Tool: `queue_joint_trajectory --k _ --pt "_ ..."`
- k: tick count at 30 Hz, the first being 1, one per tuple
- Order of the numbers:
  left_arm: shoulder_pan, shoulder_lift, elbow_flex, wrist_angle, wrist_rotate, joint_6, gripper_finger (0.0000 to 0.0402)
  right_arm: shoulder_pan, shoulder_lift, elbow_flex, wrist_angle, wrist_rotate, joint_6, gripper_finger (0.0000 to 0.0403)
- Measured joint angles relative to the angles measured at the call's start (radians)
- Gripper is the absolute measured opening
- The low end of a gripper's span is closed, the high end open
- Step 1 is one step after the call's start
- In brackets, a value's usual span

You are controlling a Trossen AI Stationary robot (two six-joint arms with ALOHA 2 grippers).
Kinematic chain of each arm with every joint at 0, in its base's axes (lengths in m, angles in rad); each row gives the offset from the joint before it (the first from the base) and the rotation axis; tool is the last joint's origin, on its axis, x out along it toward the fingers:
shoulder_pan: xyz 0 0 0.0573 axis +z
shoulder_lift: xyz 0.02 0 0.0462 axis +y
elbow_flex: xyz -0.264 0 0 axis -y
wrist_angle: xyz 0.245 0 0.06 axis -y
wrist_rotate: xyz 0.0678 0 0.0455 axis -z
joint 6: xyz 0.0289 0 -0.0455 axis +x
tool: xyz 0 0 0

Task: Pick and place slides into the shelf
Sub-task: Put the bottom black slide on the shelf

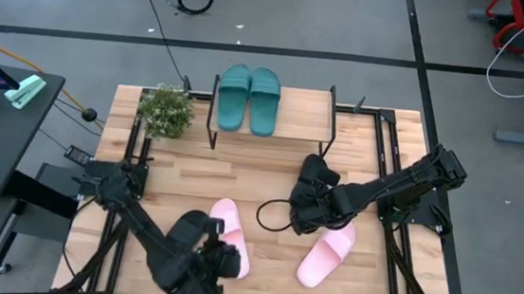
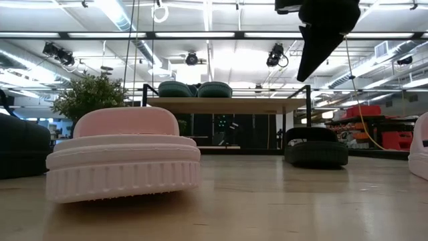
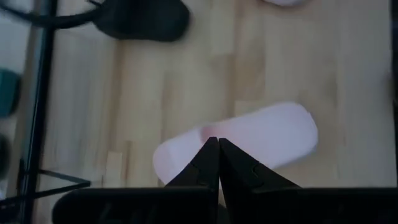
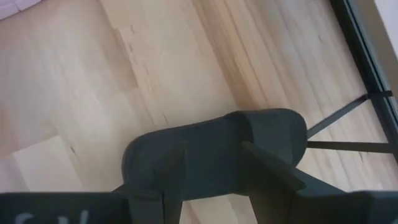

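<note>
Two arms over the slides, shelf half filled

Taking the shelf [image 1: 303, 108] as landmark: the left gripper [image 3: 217, 163], fingers pressed together and holding nothing, hangs well in front of it over a pink slide [image 1: 232, 235]. The teal pair [image 1: 248, 97] lies on its top board. The right gripper [image 4: 211, 171], fingers partly open, hangs over a black slide [image 4: 214, 152] just in front of the shelf. If it closes off-centre, the soft rubber may twist and slip out, I think.

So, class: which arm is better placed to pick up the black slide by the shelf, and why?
The right. Its gripper hangs open directly over the black slide near the shelf. The left gripper is shut, above a pink slide at the near edge.
</note>
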Motion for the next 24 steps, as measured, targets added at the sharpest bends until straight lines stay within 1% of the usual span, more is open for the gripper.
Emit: queue_joint_trajectory --k 7,11,14,18,24 --pt "0.049 0.003 0.000 0.000 0.035 -0.093 0.0016 0.030 0.000 0.000 -0.045 0.000 -0.041 0.0158" --pt "0.078 -0.011 -0.001 0.001 0.032 -0.045 0.0016 0.043 0.000 0.000 -0.076 0.001 -0.089 0.0160" --pt "0.115 -0.042 0.000 0.000 0.005 0.005 0.0016 0.050 -0.002 -0.001 -0.106 0.001 -0.088 0.0160" --pt "0.178 -0.102 -0.001 0.000 -0.002 0.061 0.0016 0.064 -0.015 -0.001 -0.108 0.003 -0.087 0.0160" --pt "0.246 -0.275 0.000 0.000 -0.019 0.057 0.0015 0.084 -0.065 -0.001 -0.110 0.022 -0.087 0.0160"
